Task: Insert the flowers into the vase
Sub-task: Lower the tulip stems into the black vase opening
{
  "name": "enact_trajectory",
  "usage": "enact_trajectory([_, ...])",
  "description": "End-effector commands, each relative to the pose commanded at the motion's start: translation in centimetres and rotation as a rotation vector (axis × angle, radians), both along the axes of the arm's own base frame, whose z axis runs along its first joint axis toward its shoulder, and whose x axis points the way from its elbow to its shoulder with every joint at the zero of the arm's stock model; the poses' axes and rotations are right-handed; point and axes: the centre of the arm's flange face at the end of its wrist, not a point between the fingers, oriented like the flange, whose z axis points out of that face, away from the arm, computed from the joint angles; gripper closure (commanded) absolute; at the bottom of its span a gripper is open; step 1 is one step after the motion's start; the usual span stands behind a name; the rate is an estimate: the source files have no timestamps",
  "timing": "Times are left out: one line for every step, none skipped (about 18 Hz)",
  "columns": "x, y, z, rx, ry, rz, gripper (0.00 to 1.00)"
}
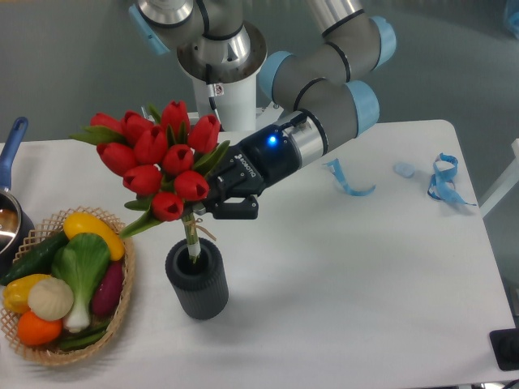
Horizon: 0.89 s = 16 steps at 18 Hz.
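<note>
my tool point(212, 203) is clamped on the flowers point(158, 158) (tilted a bit) so the stems point into the vase point(197, 279) mouth.

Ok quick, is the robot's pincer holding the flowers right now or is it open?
Pincer: closed on the flowers, gripping the stems just below the red buds, with the stem ends at the mouth of the vase.
</note>
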Motion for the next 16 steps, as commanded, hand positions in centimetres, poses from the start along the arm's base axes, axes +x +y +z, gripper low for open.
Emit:
enact_trajectory([0.1,-0.1,-0.4,0.001,0.005,0.001,0.89])
enact_trajectory([0.3,-0.2,-0.9,0.004,0.010,0.001,0.89])
enact_trajectory([0.3,-0.2,-1.2,0.009,0.018,0.002,0.89])
enact_trajectory([0.4,0.1,-1.8,0.008,0.018,-0.002,0.89])
enact_trajectory([0.4,0.2,-2.2,0.008,0.018,-0.003,0.89])
enact_trajectory([0.4,0.2,-2.5,0.010,0.021,-0.005,0.89])
enact_trajectory([0.3,0.3,-3.0,0.007,0.017,-0.005,0.89])
enact_trajectory([0.3,0.3,-3.3,0.007,0.017,-0.004,0.89])
enact_trajectory([0.1,0.4,-3.7,-0.003,0.011,-0.004,0.88])
enact_trajectory([0.0,0.5,-4.2,-0.018,0.013,-0.002,0.87])
enact_trajectory([-0.1,0.6,-4.9,-0.037,0.012,0.000,0.87])
enact_trajectory([-0.1,0.7,-5.5,-0.050,0.013,0.000,0.87])
enact_trajectory([0.0,0.8,-5.9,-0.060,0.011,-0.002,0.86])
enact_trajectory([-0.1,0.9,-6.2,-0.063,0.008,-0.004,0.85])
enact_trajectory([-0.2,1.0,-6.6,-0.067,0.001,-0.004,0.85])
enact_trajectory([-0.2,1.1,-7.2,-0.071,-0.003,-0.006,0.85])
